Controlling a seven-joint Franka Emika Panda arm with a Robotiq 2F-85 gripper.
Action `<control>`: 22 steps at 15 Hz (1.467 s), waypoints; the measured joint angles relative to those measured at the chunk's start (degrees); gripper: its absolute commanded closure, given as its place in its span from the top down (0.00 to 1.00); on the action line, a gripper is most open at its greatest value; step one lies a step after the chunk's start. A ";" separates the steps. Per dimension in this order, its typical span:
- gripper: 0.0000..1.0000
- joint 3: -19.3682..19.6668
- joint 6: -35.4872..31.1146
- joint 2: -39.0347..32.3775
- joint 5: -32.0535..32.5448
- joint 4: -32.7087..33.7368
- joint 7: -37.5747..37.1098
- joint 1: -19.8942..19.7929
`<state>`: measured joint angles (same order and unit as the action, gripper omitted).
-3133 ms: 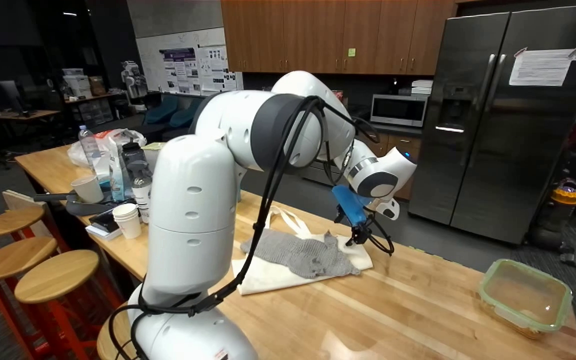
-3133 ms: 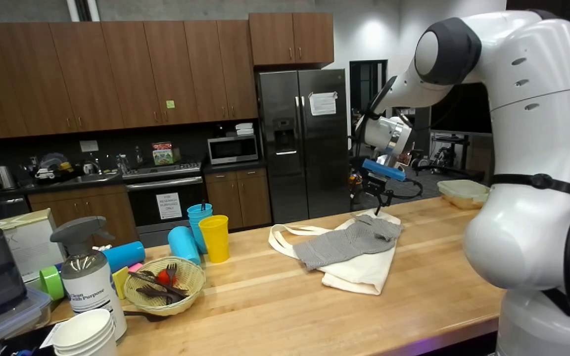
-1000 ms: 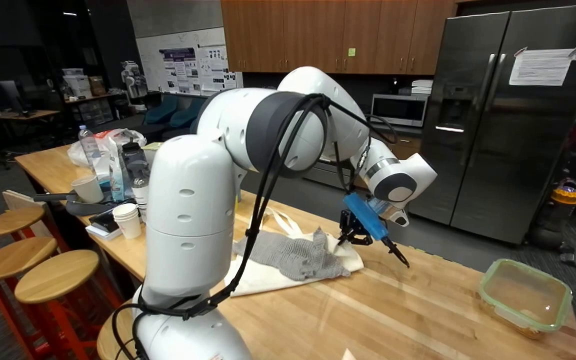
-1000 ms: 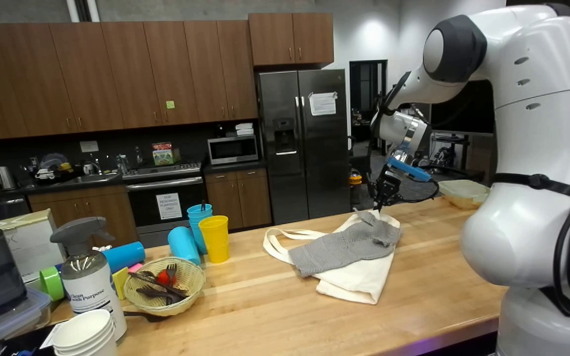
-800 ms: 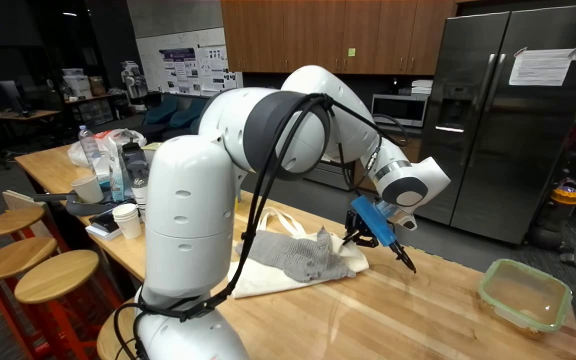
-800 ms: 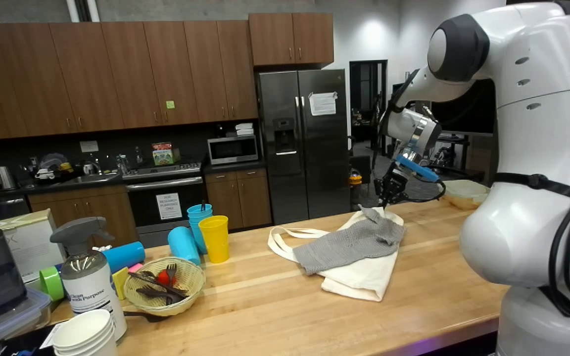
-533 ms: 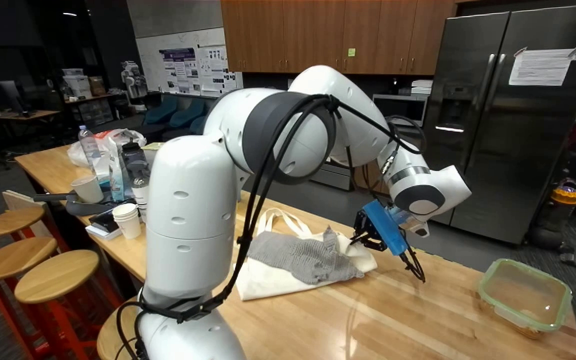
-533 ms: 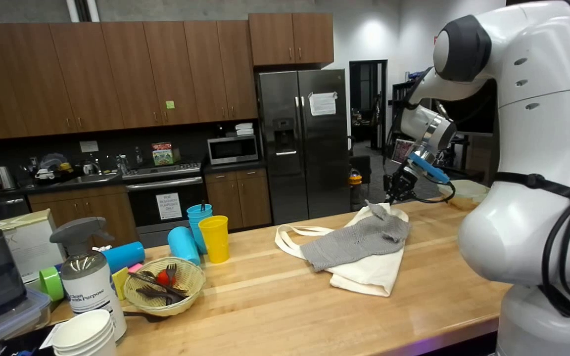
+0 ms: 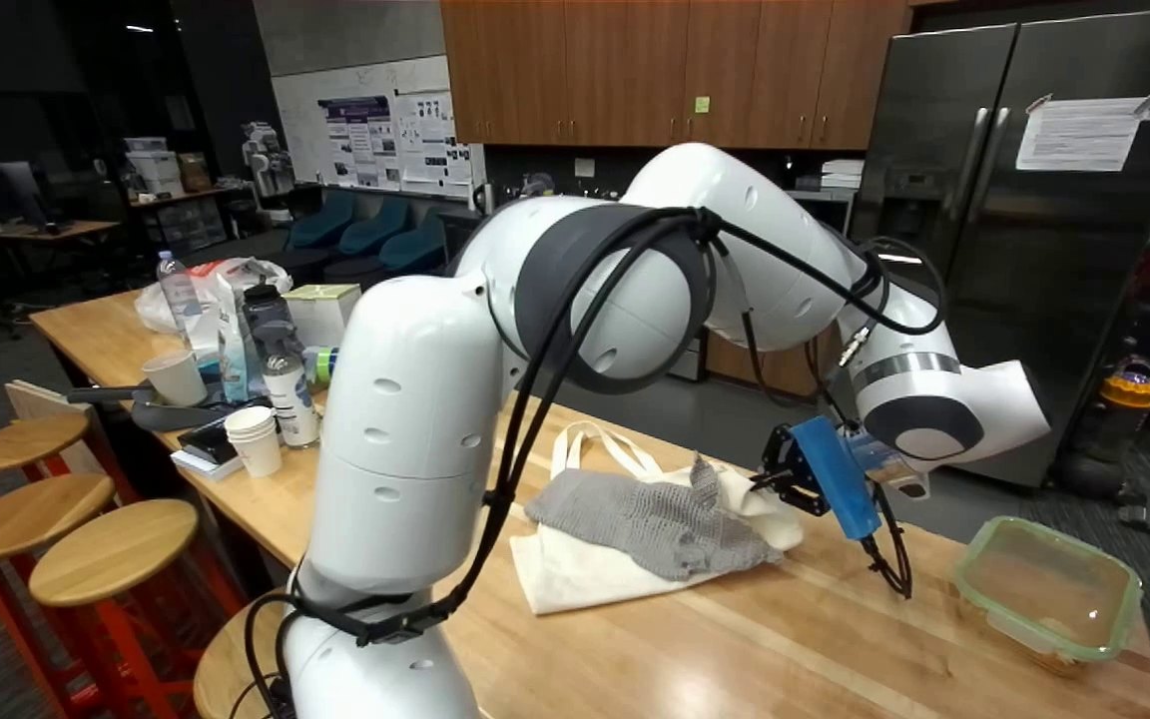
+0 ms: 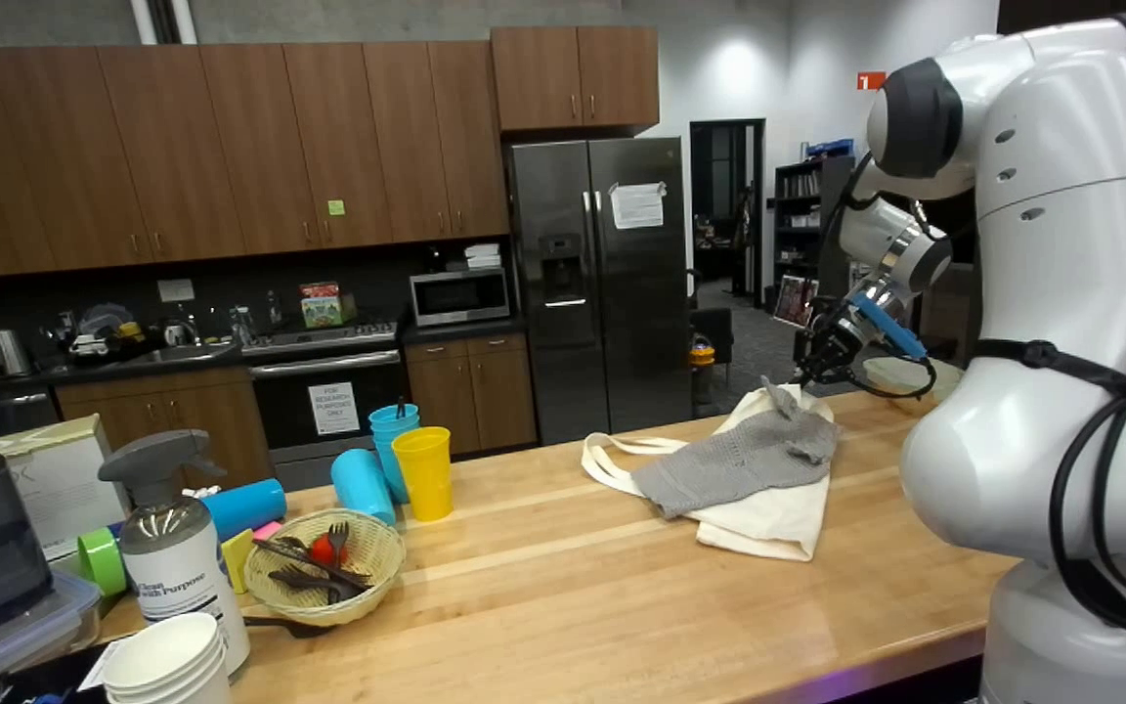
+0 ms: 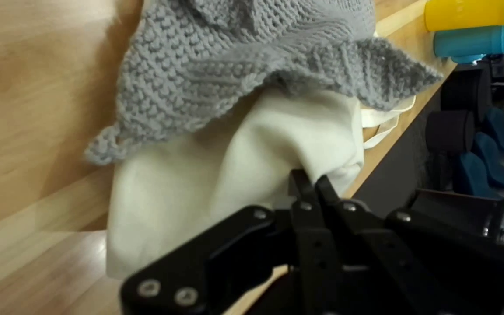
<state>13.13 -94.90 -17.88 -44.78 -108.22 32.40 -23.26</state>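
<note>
A cream cloth tote bag (image 11: pixel 169 205) lies on the table, its handles spread out at the far end. My gripper (image 11: pixel 313 181) has its fingertips closed together on a fold at the bag's edge, which is pulled up a little. In both exterior views the gripper (image 9: pixel 759 483) reaches down at a slant to that corner of the bag (image 10: pixel 768 523). On top of the bag rests a grey knitted cloth (image 11: pixel 182 83), rumpled, with one pointed corner (image 9: pixel 705 484) standing up near the fingers. The fingers do not touch the cloth in the wrist view.
A glass container with a green rim (image 9: pixel 1004 624) stands near the table end, on the arm's side. In an exterior view, a yellow cup (image 10: pixel 423 474), blue cups (image 10: pixel 363 486), a wicker basket (image 10: pixel 392 552) of utensils and a spray bottle (image 10: pixel 177 577) stand farther along the table.
The arm has moved toward the green-rimmed container, and the bag with the grey cloth on it has slid along the table the same way. The gripper has tilted more; it has closed.
</note>
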 measured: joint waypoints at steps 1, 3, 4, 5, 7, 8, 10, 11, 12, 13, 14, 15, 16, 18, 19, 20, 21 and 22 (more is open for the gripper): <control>0.01 0.30 0.70 -1.34 -0.44 1.82 0.00 -0.76; 0.01 0.71 1.68 -4.32 -1.25 5.78 -0.02 -2.38; 0.01 0.79 1.79 -5.79 -1.55 7.72 -0.13 -3.16; 0.01 0.82 1.79 -7.12 -1.59 9.57 -0.34 -3.85; 0.01 0.84 1.48 -9.19 -1.59 12.59 -0.81 -4.63; 0.01 0.82 1.13 -9.85 -1.55 13.58 -0.89 -4.68; 0.01 0.49 0.12 -10.49 -0.84 14.48 -0.89 -4.31; 0.29 0.13 -0.36 -10.56 0.25 14.54 -0.88 -3.82; 0.30 -0.30 -0.64 -10.56 1.69 14.55 -0.88 -3.19; 0.09 -0.94 -0.71 -10.57 3.28 14.55 -0.91 -2.38; 0.15 -1.35 -0.84 -10.61 3.56 14.54 -1.10 -2.03; 0.22 -1.61 -0.93 -10.68 3.56 14.50 -1.15 -1.80; 0.29 -1.65 -0.96 -10.68 3.56 14.49 -1.17 -1.75; 0.30 -1.61 -0.96 -10.68 3.55 14.49 -1.14 -2.43; 0.30 -1.59 -0.94 -10.72 3.54 14.49 -1.11 -2.89; 0.30 -1.60 -0.93 -10.72 3.54 14.49 -1.11 -3.02; 0.30 -1.61 -0.93 -10.72 3.54 14.49 -1.11 -3.00; 0.30 -1.62 -0.93 -10.72 3.54 14.49 -1.11 -2.99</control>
<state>11.51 -95.83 -28.60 -41.25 -93.73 31.29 -26.25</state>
